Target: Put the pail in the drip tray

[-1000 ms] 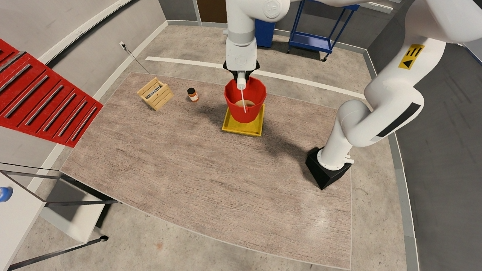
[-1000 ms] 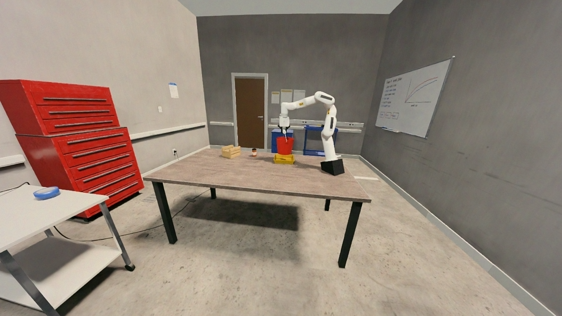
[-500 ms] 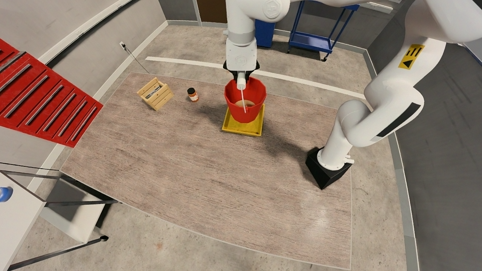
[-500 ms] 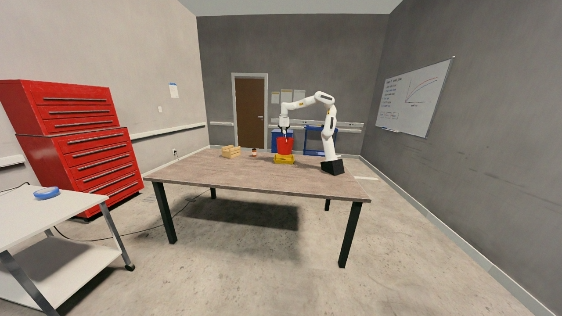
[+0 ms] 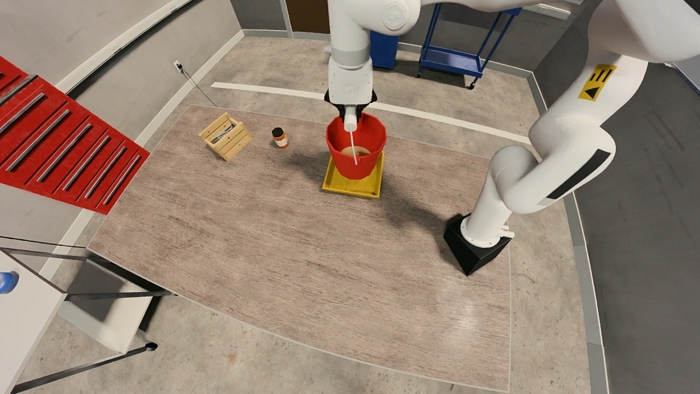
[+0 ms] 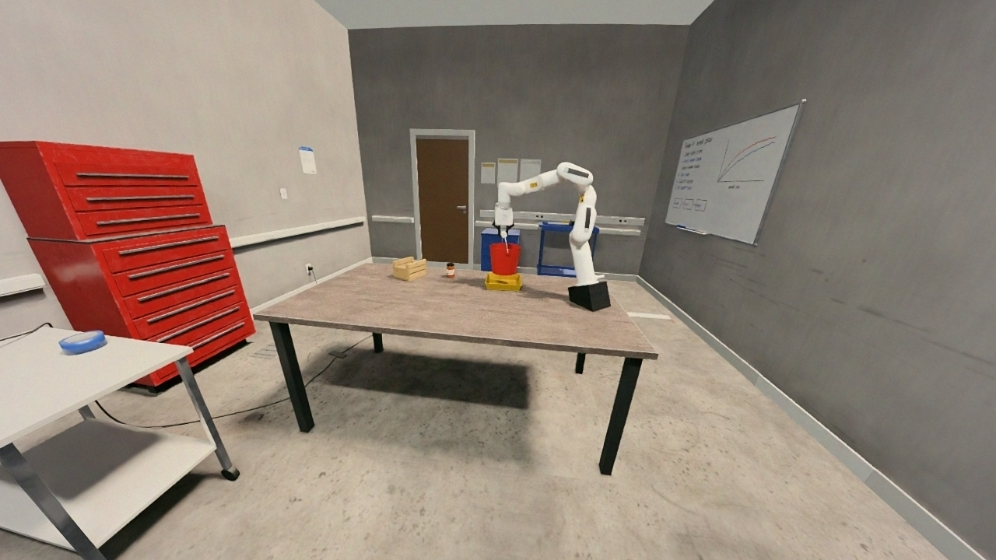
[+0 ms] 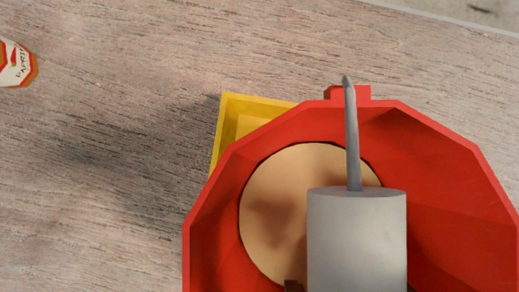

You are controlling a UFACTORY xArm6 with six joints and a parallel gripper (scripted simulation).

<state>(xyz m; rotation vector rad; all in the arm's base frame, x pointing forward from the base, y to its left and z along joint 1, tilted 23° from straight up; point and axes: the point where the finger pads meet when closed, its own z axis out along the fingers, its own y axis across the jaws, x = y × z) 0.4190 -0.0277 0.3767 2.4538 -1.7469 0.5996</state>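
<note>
The red pail (image 5: 355, 145) stands upright over the yellow drip tray (image 5: 353, 180) at the far middle of the table. Its base is still above the tray, not yet down in it. My gripper (image 5: 350, 117) is above the pail's far rim, shut on the white grip of the pail's wire handle (image 5: 349, 123). In the wrist view the grey grip (image 7: 356, 239) fills the lower middle, above the pail's tan floor (image 7: 284, 211), with one tray corner (image 7: 239, 118) showing at the left. In the exterior view the pail (image 6: 504, 258) hangs just above the tray (image 6: 503, 281).
A small spice jar (image 5: 280, 137) stands left of the pail, also at the wrist view's left edge (image 7: 16, 65). A wooden crate (image 5: 225, 135) sits further left. The arm's black base (image 5: 473, 247) is at the table's right side.
</note>
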